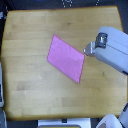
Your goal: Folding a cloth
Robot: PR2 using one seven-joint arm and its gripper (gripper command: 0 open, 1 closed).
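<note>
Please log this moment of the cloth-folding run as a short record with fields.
surface: wooden table
cloth: pink cloth, one flat layer, set at a slant, no fold seen
gripper: gripper at the cloth's corner on the exterior view's right
grip: too blurred to tell whether it is open or shut, or touching the cloth
arm: enters from the exterior view's right
fold progress: not yet begun

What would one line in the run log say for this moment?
task: fold cloth | cloth: flat, unfolded on table | gripper: at cloth's corner, exterior view's right; grip state unclear
</note>
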